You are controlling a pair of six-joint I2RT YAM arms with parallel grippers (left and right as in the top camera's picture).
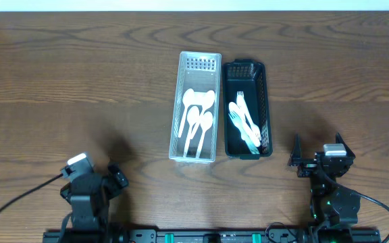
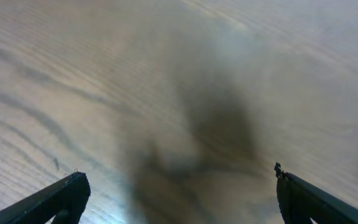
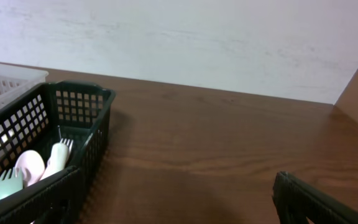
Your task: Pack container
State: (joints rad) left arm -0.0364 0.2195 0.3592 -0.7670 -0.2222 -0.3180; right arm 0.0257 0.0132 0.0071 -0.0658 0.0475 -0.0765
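Observation:
A clear white basket (image 1: pixel 178 101) at the table's middle holds several white spoons (image 1: pixel 198 111). Next to it on the right, a black basket (image 1: pixel 267 108) holds several pale forks (image 1: pixel 244 121). The black basket also shows at the left of the right wrist view (image 3: pixel 73 118), with forks (image 3: pixel 33 167) inside. My left gripper (image 1: pixel 117 177) is open and empty over bare wood near the front left; its fingers (image 2: pixel 179 193) are wide apart. My right gripper (image 1: pixel 302 158) is open and empty at the front right, just right of the black basket (image 3: pixel 179 199).
The dark wooden table (image 1: pixel 66 81) runs wide on both sides of the baskets. A white wall (image 3: pixel 197 43) stands behind the table's far edge. Cables trail from both arm bases at the front edge.

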